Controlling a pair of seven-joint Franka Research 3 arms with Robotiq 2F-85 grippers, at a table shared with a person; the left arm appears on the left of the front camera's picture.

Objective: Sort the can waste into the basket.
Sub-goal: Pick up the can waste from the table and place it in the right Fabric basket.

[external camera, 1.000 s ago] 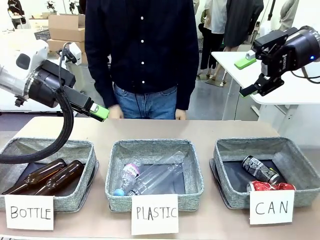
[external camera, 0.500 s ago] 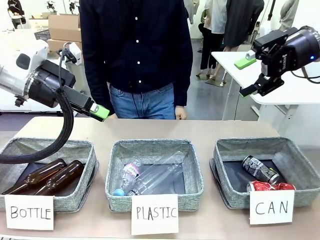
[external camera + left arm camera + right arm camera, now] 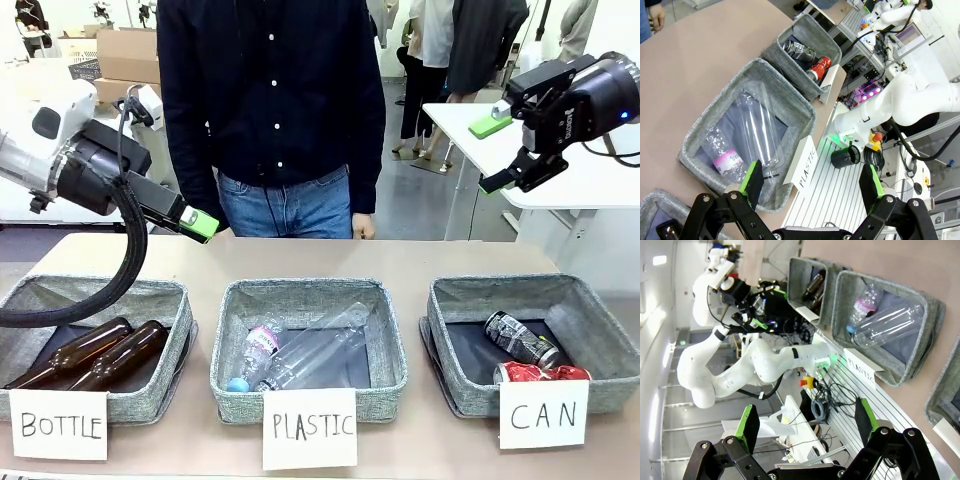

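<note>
You have a table (image 3: 300, 255) with three grey fabric baskets in a row along its near edge, and a person (image 3: 275, 100) standing at the far side.

Well below your right gripper (image 3: 492, 153), which hangs high with its jaws wide apart and nothing between them, sits the basket (image 3: 600, 325) fronted by the "CAN" card (image 3: 543, 413). Both pieces of can waste lie inside it: the dark can (image 3: 520, 338) on its side toward the back and the crushed red can (image 3: 540, 373) just in front of it, the two touching or nearly so.

Below and to the right of your left gripper (image 3: 812, 184), also spread wide and empty, is the middle basket (image 3: 235, 345) marked "PLASTIC" (image 3: 309, 428), holding clear plastic bottles (image 3: 305, 355). Beneath that arm, the "BOTTLE" basket (image 3: 175, 300) holds two brown glass bottles (image 3: 100, 355) lying side by side.
</note>
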